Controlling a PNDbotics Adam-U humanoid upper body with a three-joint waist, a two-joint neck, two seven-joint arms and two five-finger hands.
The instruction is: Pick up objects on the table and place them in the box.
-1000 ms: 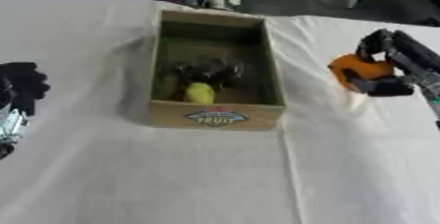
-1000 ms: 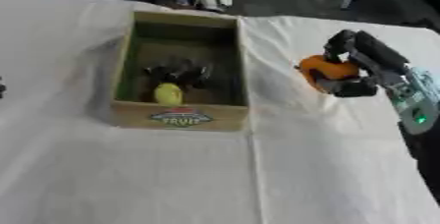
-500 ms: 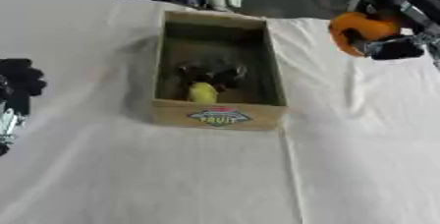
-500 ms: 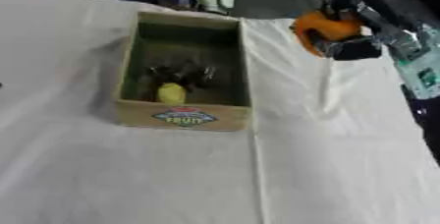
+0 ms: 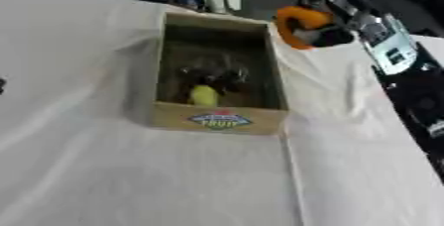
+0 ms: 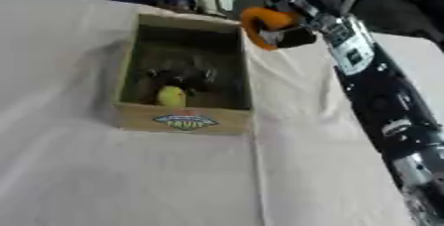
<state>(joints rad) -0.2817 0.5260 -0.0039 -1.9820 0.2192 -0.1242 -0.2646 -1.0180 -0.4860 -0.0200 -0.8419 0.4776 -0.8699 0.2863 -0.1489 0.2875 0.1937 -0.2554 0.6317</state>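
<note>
R hand (image 5: pixel 322 30) raised, fingers curled, gripping.

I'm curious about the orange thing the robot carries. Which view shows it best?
The right eye view: the orange object shows whole in the right hand. The left eye view shows it too, nearly the same.

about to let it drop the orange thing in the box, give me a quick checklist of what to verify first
1. Right hand curled round the orange object: ok.
2. Orange object over the cardboard box opening: not ok, it sits at the far right corner, beside the rim.
3. Free space in the box: ok, only a yellow object and dark items lie near the front.
4. Box upright on the white cloth: ok.
5. Left hand out of the way: cannot tell, not in view.
</note>
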